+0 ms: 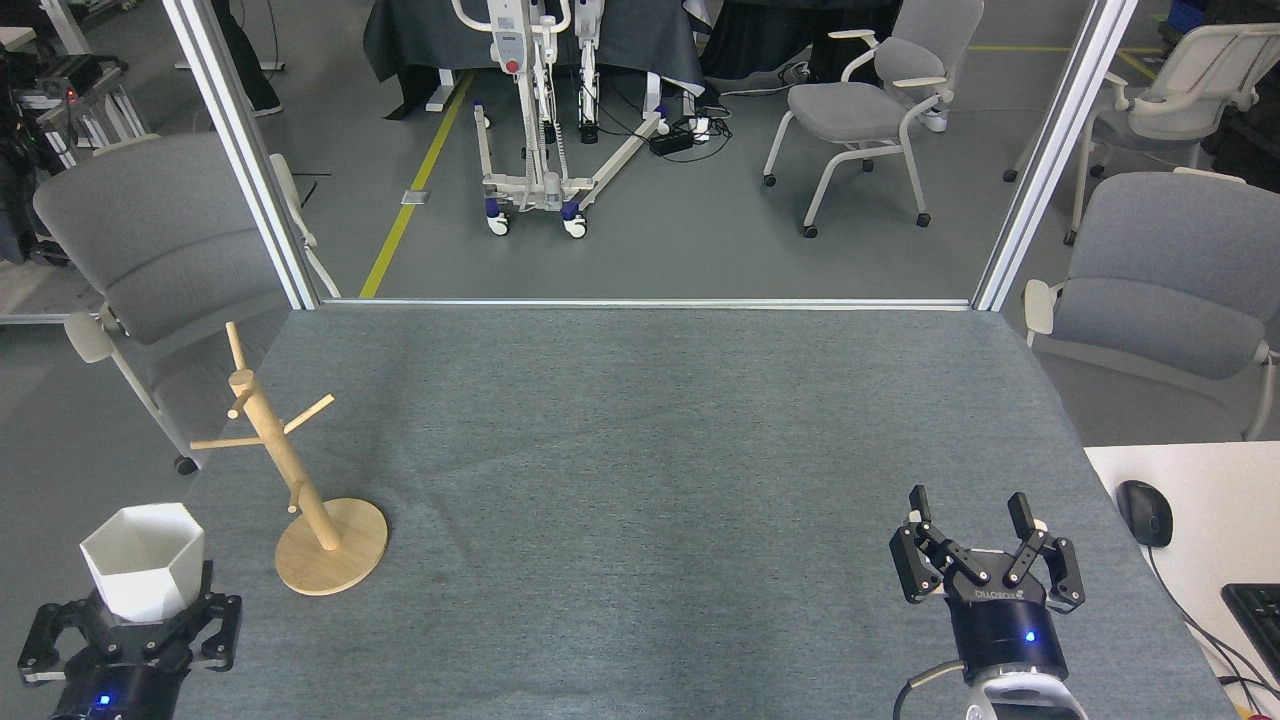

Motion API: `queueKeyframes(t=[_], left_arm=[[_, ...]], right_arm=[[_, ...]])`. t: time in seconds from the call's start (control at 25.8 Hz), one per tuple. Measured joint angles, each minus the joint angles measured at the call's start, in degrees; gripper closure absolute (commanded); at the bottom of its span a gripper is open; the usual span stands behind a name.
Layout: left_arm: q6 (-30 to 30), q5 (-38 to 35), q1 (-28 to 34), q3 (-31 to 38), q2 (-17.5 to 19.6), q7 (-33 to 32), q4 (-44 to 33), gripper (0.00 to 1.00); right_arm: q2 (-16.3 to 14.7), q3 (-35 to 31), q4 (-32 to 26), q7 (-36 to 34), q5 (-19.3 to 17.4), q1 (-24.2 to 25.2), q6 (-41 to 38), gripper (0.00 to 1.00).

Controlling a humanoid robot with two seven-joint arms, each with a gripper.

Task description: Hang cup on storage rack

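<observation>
cup (143, 560): plain white, no pattern. storage rack (290, 480): pale natural wood throughout. table (640, 420): grey-green felt-like cover, faintly mottled. left gripper (125, 625) and right gripper (978, 545): black, each with a small blue light. chairs (165, 250): grey seats, off-white frames. floor line (415, 185): yellow.
</observation>
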Motion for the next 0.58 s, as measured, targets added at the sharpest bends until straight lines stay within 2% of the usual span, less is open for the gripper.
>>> queueKeyframes(t=[0.16, 0.35, 0.58], left_arm=[[2.4, -4.61, -5.35, 1.07, 1.15, -0.19, 4.21, 1.0], [2.9, -6.55, -11.07, 1.69, 2.32, -0.24, 8.96, 1.0], [2.7, -7.07, -13.13, 1.67, 2.99, -0.24, 10.19, 1.0]], right_arm=[[0.02, 0.04, -0.09, -0.58, 0.01, 0.77, -0.12, 0.01], [-0.27, -0.1, 0.01, -0.71, -0.01, 0.51, -0.13, 0.01], [-0.4, -0.25, 0.14, -0.89, -0.01, 0.14, -0.02, 0.01]])
